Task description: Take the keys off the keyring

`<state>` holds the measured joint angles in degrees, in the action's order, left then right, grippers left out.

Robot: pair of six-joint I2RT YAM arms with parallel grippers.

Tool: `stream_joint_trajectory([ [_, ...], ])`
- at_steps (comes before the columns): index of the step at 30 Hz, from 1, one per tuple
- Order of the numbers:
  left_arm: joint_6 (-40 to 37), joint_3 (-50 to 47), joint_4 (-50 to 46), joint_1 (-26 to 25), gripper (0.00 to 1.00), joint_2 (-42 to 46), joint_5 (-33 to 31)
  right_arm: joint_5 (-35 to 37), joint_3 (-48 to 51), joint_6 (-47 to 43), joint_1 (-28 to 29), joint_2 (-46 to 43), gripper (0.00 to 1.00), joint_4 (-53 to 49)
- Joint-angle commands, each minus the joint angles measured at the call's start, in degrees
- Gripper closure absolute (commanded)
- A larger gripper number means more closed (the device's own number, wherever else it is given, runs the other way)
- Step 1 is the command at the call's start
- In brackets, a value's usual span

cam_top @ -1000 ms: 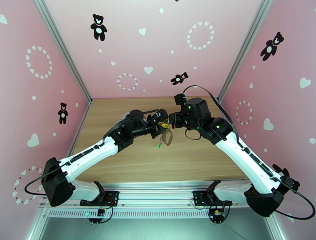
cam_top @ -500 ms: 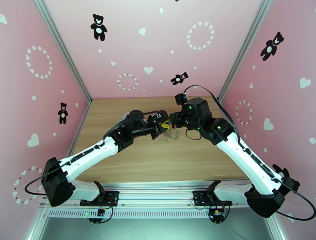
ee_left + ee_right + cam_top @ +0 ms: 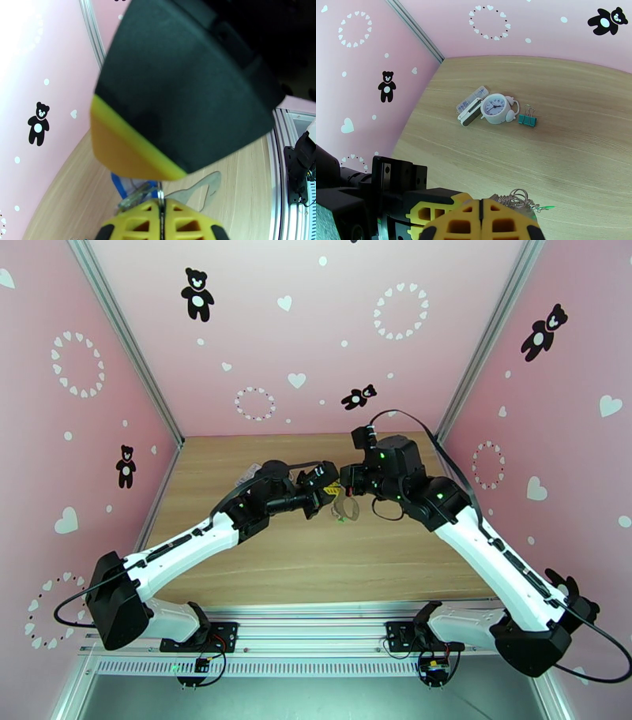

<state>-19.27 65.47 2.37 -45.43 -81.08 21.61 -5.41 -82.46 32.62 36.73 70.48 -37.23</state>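
Observation:
Over the middle of the table my two grippers meet tip to tip. The left gripper [image 3: 329,494] [image 3: 162,211] has its yellow fingers pressed together on a thin metal ring of the keyring [image 3: 345,511]. The grey strap loop [image 3: 205,188] hangs just beyond them. A blue key [image 3: 117,184] sits left of those fingertips. The right gripper [image 3: 342,489] [image 3: 482,213] is shut on the keyring too. Its small metal rings [image 3: 517,198] bunch at the fingertips, and a sliver of the green key [image 3: 547,207] pokes out to the right.
On the wooden table [image 3: 316,564], far left, lie a round white clock [image 3: 495,108], a teal binder clip [image 3: 527,119] and a small white case [image 3: 471,107]. Pink walls close in three sides. The right gripper's finger [image 3: 177,90] looms close over the left wrist camera.
The left gripper has closed and edged toward the right gripper. The strap loop, hanging straight down with the green key below it a second ago, still hangs down, a little further to the right.

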Motion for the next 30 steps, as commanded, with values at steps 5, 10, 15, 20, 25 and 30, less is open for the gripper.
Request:
stream_joint_trajectory([
  [5, 1.8, -1.7, 6.0, 0.2, 1.0, 1.7, 0.2, 1.4, 1.8, 0.0, -0.2, -3.2, 1.0, 0.1],
  [10, 2.8, -4.5, 10.6, 0.3, 1.0, 3.4, 1.1, 1.1, 3.6, 1.0, -1.6, -4.4, 1.0, 0.5],
  [15, 5.1, -7.8, 17.4, 0.4, 1.0, 4.9, 2.0, 1.1, 5.4, 1.7, -2.5, -4.8, 1.0, 0.2],
  [20, 7.6, -8.6, 20.9, 0.4, 1.0, 4.9, 2.8, 0.6, 6.3, 1.7, -2.5, -4.2, 1.0, 0.8],
  [25, 9.4, -9.4, 24.2, 0.4, 1.0, 4.8, 2.9, 0.9, 7.0, 1.1, -2.5, -3.8, 1.0, 1.4],
  [30, 10.2, -9.5, 24.3, 0.4, 1.0, 4.6, 2.0, 2.2, 6.6, -0.3, -2.5, -3.8, 1.0, 1.9],
])
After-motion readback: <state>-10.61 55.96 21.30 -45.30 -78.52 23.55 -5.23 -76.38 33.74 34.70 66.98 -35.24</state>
